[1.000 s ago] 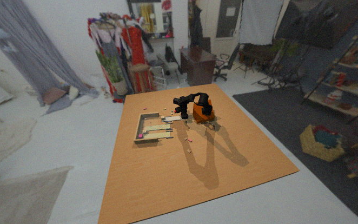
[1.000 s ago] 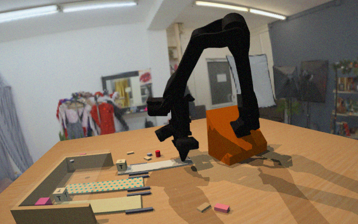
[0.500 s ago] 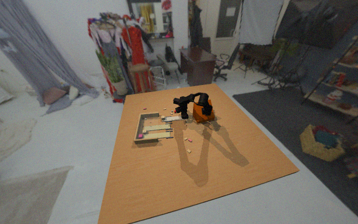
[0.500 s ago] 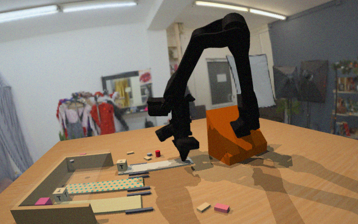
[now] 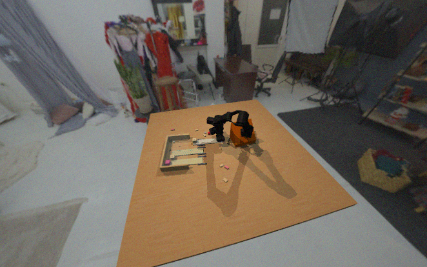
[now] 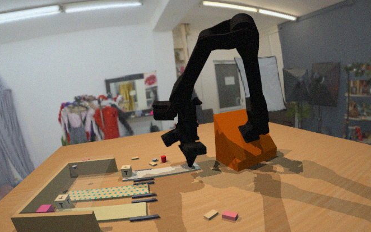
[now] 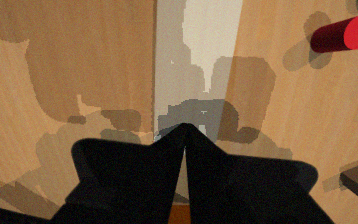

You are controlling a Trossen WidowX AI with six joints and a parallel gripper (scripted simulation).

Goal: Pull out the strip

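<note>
Wooden table [image 6: 310,202]: closed, empty claw [image 6: 191,165] presses pale strip [image 6: 158,172] bearing labelled cube [image 6: 126,170].

Table top [image 6: 310,184]: light wood grain, satin finish. Arm and gripper [image 6: 191,165]: matt black, plastic-looking. Arm's base block [image 6: 232,149]: flat orange, smooth. Grey strip [image 6: 158,172]: pale, matt, paper-like. Dotted strip [image 6: 109,192]: cream, matt. Tray wall [image 6: 94,166]: dull olive-brown, unpolished. Red cylinder [image 7: 342,34]: smooth.
</note>
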